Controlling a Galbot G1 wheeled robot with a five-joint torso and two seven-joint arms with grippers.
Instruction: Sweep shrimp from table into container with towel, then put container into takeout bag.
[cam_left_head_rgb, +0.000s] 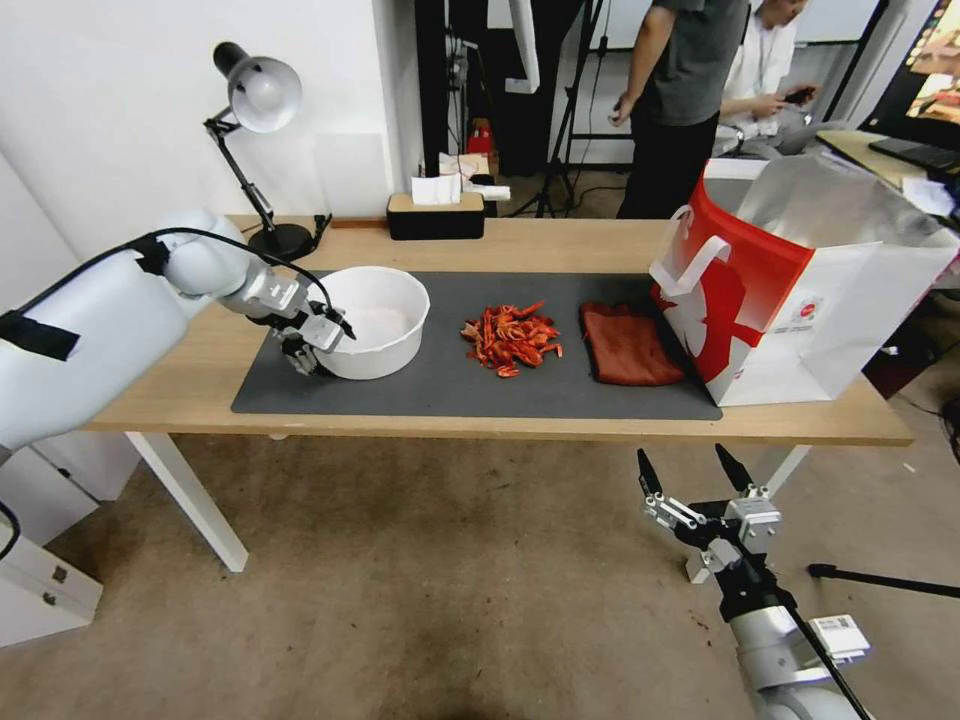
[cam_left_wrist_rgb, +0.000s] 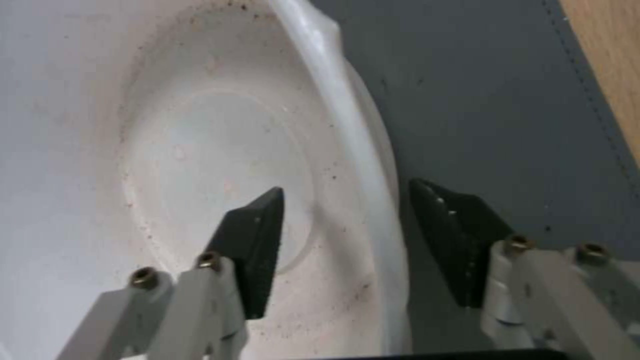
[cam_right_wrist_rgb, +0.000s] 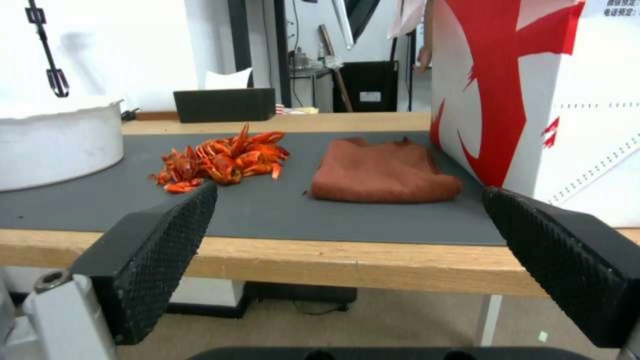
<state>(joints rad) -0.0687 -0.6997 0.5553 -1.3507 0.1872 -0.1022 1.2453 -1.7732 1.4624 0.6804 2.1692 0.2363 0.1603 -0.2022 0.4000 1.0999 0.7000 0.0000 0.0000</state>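
Floor in front of the table (cam_left_head_rgb: 560, 425): right gripper (cam_left_head_rgb: 694, 468) hovers above table height, jaws wide, empty. On the grey mat (cam_left_head_rgb: 400, 385): shrimp (cam_left_head_rgb: 510, 338) heaped mid-mat, towel (cam_left_head_rgb: 628, 345) just beside, close to the takeout bag (cam_left_head_rgb: 800, 290). Left gripper (cam_left_wrist_rgb: 347, 220) straddles the container (cam_left_head_rgb: 375, 320) rim, spread, not clamped. Tissue box (cam_left_head_rgb: 436, 215) at the far edge.

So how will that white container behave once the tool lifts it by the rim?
The container looks thin-walled and empty, so probably light. Its rim, straddled by the open left tool, looks wavy, so it may flex. Lifted from one side, it will likely tilt.
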